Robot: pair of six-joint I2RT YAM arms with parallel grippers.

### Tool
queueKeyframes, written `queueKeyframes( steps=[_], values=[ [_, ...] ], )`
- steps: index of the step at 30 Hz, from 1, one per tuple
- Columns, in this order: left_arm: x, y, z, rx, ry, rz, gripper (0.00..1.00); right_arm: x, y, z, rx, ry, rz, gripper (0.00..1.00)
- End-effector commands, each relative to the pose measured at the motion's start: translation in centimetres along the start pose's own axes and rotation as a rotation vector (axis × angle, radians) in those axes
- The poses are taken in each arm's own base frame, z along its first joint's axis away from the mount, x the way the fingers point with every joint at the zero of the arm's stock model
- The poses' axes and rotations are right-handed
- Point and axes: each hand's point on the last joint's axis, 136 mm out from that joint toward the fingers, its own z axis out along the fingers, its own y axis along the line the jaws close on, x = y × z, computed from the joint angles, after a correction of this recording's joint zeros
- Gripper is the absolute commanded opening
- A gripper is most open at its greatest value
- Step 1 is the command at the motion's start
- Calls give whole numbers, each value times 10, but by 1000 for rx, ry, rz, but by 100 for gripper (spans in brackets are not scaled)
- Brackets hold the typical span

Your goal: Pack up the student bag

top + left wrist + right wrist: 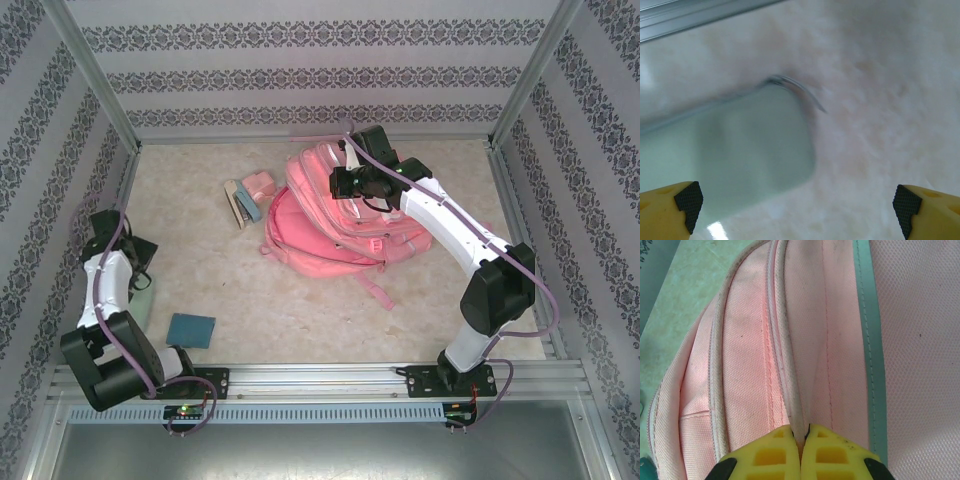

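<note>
The student bag (330, 225), a large pink backpack, lies in the middle of the table. My right gripper (342, 186) is down on its upper part. In the right wrist view, the gripper (801, 432) is shut on a raised fold of pink fabric beside a zipper seam of the bag (750, 355). A pale teal stripe (867, 340) runs along the bag to the right of the grip. My left gripper (796, 212) stands open over the table at the left, nothing between its fingers (687, 200). Just ahead of it lies a pale green flat item (740, 150) with a metal clip.
A small pink box (258, 184) and a blue-and-white item (240, 206) lie left of the bag. A teal notebook (190, 329) sits near the front left. The pale green item (145, 300) lies by the left arm. Metal frame rails and patterned walls enclose the table.
</note>
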Motion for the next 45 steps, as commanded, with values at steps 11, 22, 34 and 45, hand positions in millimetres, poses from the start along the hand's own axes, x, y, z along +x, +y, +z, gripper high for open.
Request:
queueKeyframes(
  steps=[11,22,34,45],
  values=[
    [33,15,46,36,219,-146,100,-10,26,-14,-86,-59,-9,0],
    [78,-32,33,225,316,-200,99,-13,29,-5,-93,-46,-5,0],
    [89,-69,-4,214,230,142,99,-12,35,0,-102,-36,-12,0],
    [63,-44,13,32,134,373,100,-7,33,1,-103,-28,-11,0]
  ],
)
